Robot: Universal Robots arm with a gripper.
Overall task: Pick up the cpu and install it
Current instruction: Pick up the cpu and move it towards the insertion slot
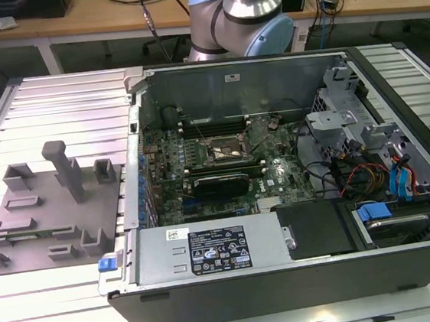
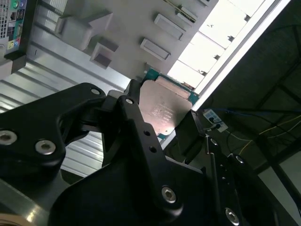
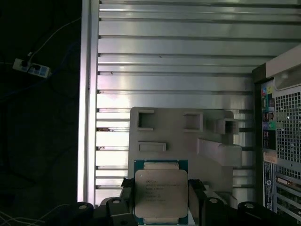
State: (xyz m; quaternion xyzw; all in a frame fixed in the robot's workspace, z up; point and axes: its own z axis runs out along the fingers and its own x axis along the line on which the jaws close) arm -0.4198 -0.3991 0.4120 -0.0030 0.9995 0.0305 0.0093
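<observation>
While the socket [image 1: 225,151] in the open case [image 1: 213,292] appears unfilled in the exterior view, the cpu [image 3: 161,192] is already in the tool [image 3: 161,200]. Tool: clenched on the cpu, one finger at each of two opposite edges, per the first wrist view. Cpu: metal top facing the camera, green rim visible, level between the fingers, over the near edge of the grey tray [image 3: 178,125] on the slatted surface [image 3: 174,70]; whether it has fully cleared the tray cannot be told. Progress, by judgement: pick-up done or nearly so; carrying to the case and seating in the socket remain.
</observation>
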